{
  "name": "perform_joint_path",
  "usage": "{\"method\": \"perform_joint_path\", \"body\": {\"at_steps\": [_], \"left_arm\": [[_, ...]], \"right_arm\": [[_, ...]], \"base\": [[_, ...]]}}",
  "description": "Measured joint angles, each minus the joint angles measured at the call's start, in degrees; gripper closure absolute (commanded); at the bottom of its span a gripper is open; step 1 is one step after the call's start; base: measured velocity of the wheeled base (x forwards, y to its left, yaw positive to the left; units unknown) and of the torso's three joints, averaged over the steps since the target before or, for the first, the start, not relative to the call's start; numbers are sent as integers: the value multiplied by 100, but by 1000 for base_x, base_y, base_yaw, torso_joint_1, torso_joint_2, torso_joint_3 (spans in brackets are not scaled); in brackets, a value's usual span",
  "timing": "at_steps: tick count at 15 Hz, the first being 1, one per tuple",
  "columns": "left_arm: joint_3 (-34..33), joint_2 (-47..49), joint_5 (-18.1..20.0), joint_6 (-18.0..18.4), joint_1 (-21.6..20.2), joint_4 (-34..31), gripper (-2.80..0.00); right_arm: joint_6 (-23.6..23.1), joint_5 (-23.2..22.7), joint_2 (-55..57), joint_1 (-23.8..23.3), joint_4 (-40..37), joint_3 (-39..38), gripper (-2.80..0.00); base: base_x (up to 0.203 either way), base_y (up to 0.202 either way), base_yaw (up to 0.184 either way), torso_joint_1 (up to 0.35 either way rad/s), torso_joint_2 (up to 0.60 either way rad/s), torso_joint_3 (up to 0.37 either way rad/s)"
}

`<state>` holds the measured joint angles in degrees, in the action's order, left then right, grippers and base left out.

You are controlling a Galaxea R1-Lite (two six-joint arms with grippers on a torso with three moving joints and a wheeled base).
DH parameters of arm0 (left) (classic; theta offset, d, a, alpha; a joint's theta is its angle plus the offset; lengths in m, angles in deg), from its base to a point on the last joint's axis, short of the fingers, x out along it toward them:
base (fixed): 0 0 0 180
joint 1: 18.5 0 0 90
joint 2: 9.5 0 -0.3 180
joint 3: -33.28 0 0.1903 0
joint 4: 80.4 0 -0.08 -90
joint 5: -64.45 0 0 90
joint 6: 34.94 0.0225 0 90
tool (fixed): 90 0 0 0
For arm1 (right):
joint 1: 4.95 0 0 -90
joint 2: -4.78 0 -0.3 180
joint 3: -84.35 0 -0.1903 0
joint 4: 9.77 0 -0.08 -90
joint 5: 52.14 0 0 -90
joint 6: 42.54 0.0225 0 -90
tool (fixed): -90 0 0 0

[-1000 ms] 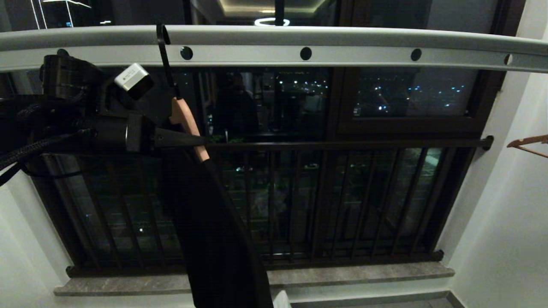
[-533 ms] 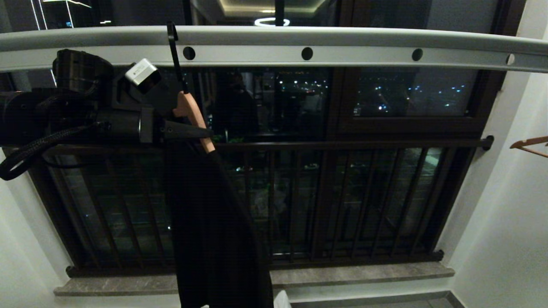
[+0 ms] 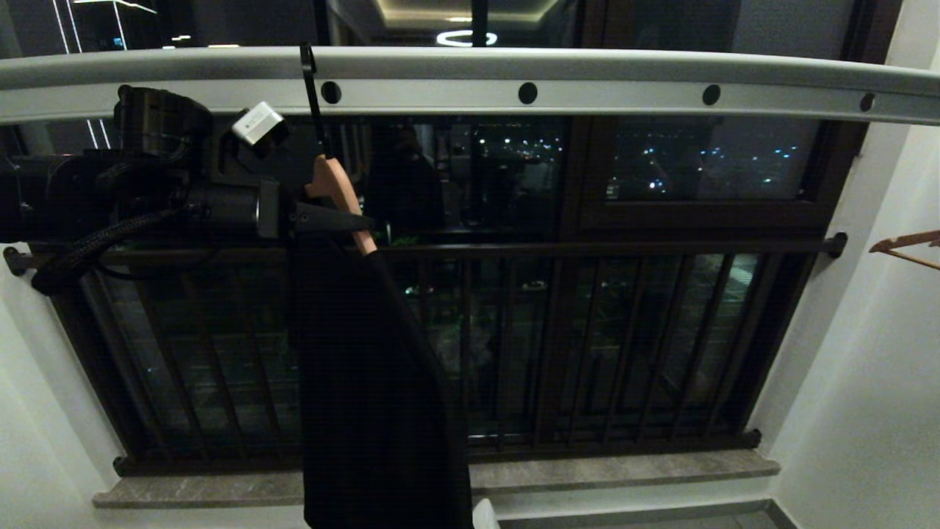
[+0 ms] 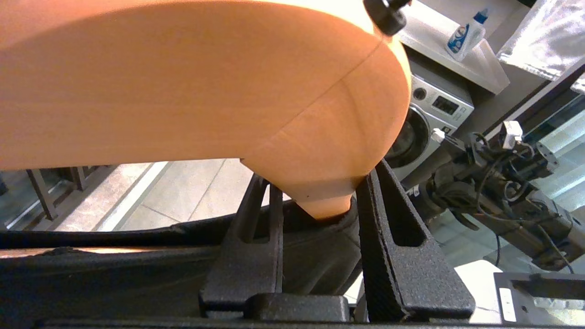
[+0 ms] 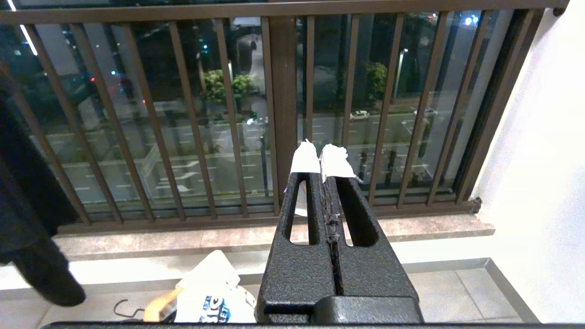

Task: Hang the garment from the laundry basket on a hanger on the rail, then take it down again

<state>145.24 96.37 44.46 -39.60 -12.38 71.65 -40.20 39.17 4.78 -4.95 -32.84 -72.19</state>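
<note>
— Garment (image 3: 374, 397) and wooden hanger (image 3: 339, 197): where are they seen, and how are they held?

— The dark garment is draped on the pale wooden hanger and hangs straight down in front of the window-guard bars (image 3: 587, 345), left of the middle of the head view. The hanger is clamped at its neck by the left tool (image 3: 334, 220), just above the collar, as the left wrist view shows with a black finger (image 4: 402, 237) on either side of the wood (image 4: 329, 151). The black hook (image 3: 314, 95) is raised to the rail (image 3: 587, 84), beside one of its round holes; whether it is seated on the rail cannot be told.

— Why is it gripped at the neck?

— It is judged that a hold just under the hook lets the load hang balanced, so the hook can be steered over the rail while the cloth falls free.

— How does the garment look?

— It is seen as black or very dark, long and limp, falling in one plain panel without visible print.

— And the other arm?

— The right tool (image 5: 323, 160) is closed on nothing and pointed at the window bars, low above the floor; it is judged parked. The laundry basket cannot be made out clearly.
</note>
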Motion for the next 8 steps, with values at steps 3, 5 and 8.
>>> {"method": "perform_joint_path", "body": {"at_steps": [3,5,8], "left_arm": [[75,181,-251,2,57,32,0],[220,318,-330,-8,95,21,0],[455,499,-339,-29,105,10,0]], "right_arm": [[1,0,0,0,0,0,0],[1,0,0,0,-2,0,0],[2,0,0,0,0,0,0]], "base": [[0,0,0,0,0,0],[0,0,0,0,0,0],[0,0,0,0,0,0]]}}
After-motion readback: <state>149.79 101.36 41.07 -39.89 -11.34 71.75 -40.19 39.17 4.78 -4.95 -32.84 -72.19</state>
